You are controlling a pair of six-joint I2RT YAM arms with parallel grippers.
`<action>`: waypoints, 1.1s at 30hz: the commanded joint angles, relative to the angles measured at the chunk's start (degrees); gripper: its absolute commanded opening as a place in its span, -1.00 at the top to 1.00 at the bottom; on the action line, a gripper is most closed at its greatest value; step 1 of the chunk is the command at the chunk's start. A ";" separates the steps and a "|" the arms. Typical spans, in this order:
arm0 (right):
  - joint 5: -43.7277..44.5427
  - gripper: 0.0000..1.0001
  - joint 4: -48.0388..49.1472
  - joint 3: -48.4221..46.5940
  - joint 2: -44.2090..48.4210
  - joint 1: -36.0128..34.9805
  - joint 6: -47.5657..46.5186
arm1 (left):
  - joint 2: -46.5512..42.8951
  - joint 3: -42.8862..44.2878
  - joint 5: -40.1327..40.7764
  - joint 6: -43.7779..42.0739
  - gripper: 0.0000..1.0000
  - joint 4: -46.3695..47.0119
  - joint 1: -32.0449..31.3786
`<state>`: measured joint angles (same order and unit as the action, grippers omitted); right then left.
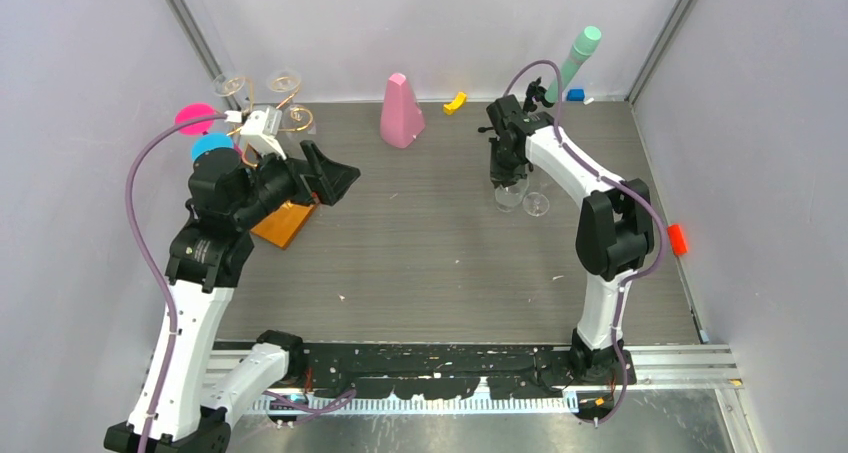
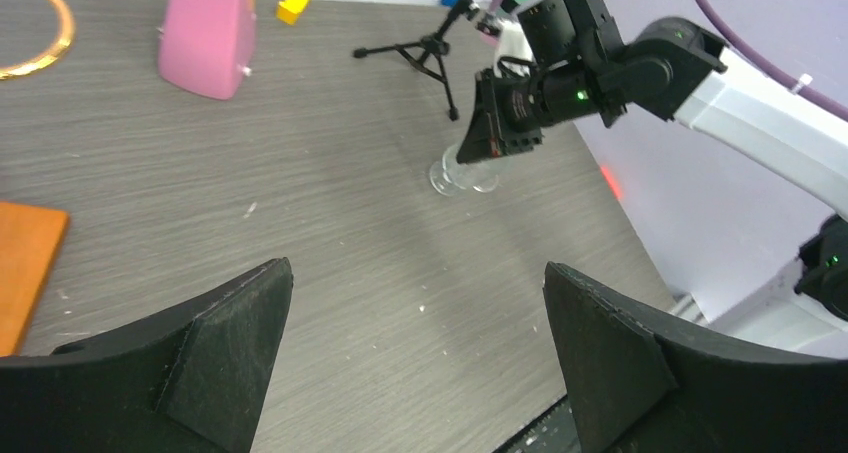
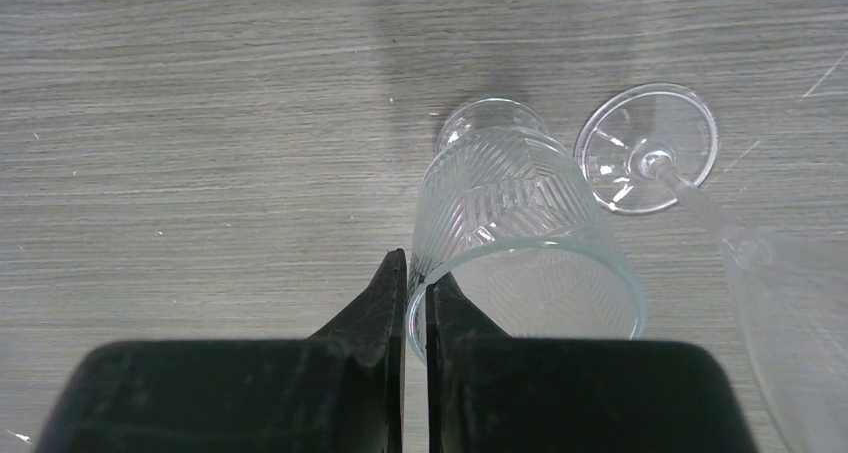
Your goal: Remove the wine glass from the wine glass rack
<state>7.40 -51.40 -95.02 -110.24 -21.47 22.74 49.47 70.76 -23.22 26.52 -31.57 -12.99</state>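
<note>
**A:** Wine glass (image 3: 520, 223): where is it?

**B:** Upright at two o'clock from the middle of the table (image 1: 420, 263), well apart from the wine glass rack (image 1: 282, 223) at ten. My right gripper (image 3: 415, 273) is pinched shut on its rim; my left gripper (image 2: 415, 271) gapes wide, empty.

**A:** Handling?

**B:** Light, stiff, slick, brittle (thin cut glass, I judge). The stem looks a safer hold than the rim; a second glass (image 3: 648, 148) stands just beside.
</note>
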 commanded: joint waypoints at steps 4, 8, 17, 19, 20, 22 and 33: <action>-1.76 0.75 -1.52 -4.62 -1.07 0.66 -2.32 | -2.48 6.79 14.08 -6.25 -0.99 -5.05 0.07; -1.33 0.65 -2.62 -6.61 -1.88 0.89 -2.35 | -3.34 10.34 24.87 -9.88 -0.99 -8.05 0.07; -1.38 0.24 -3.17 -12.98 -1.12 1.00 -2.47 | -4.00 16.07 53.65 -17.09 -0.99 -10.25 0.07; -1.70 0.21 -3.20 -14.21 -0.74 1.00 -2.26 | -1.91 17.63 56.96 -17.21 -0.99 -12.87 0.03; -1.74 0.19 -3.24 -14.53 -0.53 1.00 -2.09 | -0.66 18.29 57.82 -17.02 -0.99 -13.84 0.07; -1.91 0.17 -3.24 -15.30 0.13 1.07 -1.78 | 1.52 19.34 58.82 -16.94 -0.99 -14.78 0.07; -2.96 -0.01 0.00 -10.42 7.70 1.30 0.04 | 15.35 30.47 49.98 -11.98 -0.99 -21.82 10.07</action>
<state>5.17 -53.93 -106.96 -108.81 -20.49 21.71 62.19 95.79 32.64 11.55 -48.77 -7.66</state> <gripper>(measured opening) 0.474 0.994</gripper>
